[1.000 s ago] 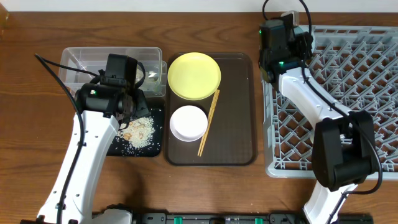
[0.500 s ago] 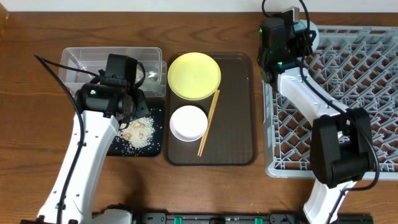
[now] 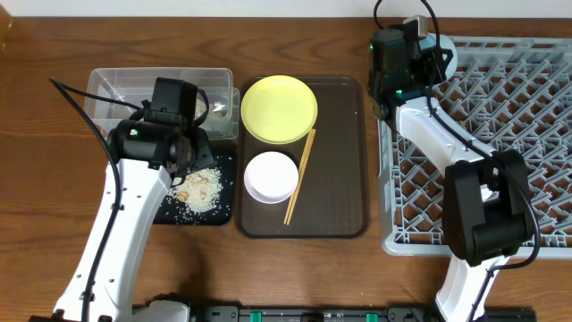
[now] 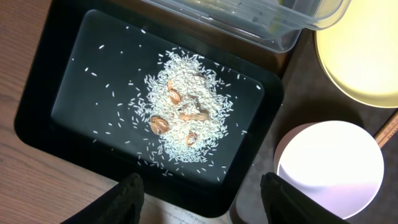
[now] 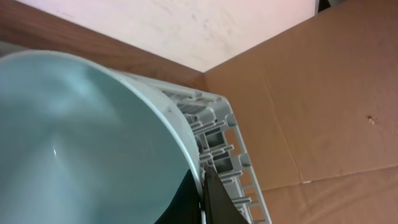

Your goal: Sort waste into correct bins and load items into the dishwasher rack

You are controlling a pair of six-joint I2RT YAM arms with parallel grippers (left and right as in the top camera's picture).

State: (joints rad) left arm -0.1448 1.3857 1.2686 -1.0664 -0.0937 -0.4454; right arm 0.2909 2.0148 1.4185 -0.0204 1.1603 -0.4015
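Observation:
My left gripper (image 4: 202, 196) is open and empty, hovering over the front edge of the shallow black tray (image 4: 68, 143) (image 3: 170, 207), which holds loose rice scraps (image 4: 183, 115) with a few brown bits. The clear tub (image 3: 116, 85) (image 4: 261, 25) sits just behind it. My right gripper (image 5: 204, 199) is shut on the rim of the light blue bowl (image 5: 81, 143), held on edge at the far left corner of the grey dishwasher rack (image 3: 500, 134) (image 5: 217, 134). The yellow plate (image 3: 279, 108), white bowl (image 3: 271, 176) and wooden chopsticks (image 3: 300, 175) lie on the brown serving tray (image 3: 344, 170).
Brown cardboard (image 5: 323, 93) stands to the right of the rack. The right arm (image 3: 429, 125) reaches over the rack's left side.
The right gripper with the blue bowl has barely moved. The left arm has not moved.

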